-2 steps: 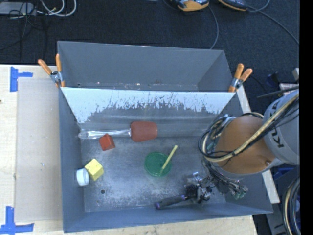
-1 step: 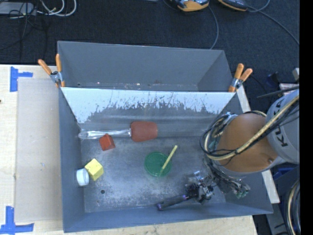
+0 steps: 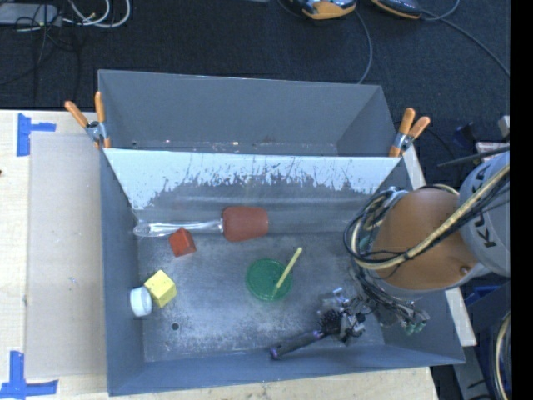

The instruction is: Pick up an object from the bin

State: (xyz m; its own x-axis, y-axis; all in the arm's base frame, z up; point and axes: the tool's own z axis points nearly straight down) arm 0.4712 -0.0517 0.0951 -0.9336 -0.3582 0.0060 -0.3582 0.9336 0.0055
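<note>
Grey metal bin (image 3: 241, 123), floor scuffed and mostly bare. Arm enters from the right, with an orange-brown wrist cover (image 3: 426, 242) and looped cables (image 3: 372, 227) hanging over the bin's right side. Gripper (image 3: 343, 322) sits low in the front right corner, close to the floor; its tip is a dark tangle of parts, and I cannot tell whether it is open or closed. Nearest thing: a slender dark rod-like object (image 3: 296, 347), lying on the floor along the front wall, its right end running up to the gripper. Contact or grasp cannot be made out. Left of the gripper, near the middle of the floor, a round green lid (image 3: 263, 280) lies flat with a thin yellow stick (image 3: 290, 267) resting across its right edge, tilted up to the right. Toward the back, a red-brown rounded piece (image 3: 245, 223) on a clear handle (image 3: 171, 228) lies along the foot of the rear slope. A small red cube (image 3: 182, 242) sits just in front of that handle. At front left, a yellow cube (image 3: 161, 288) is touching a small white cap (image 3: 140, 302), both well apart from the gripper.
</note>
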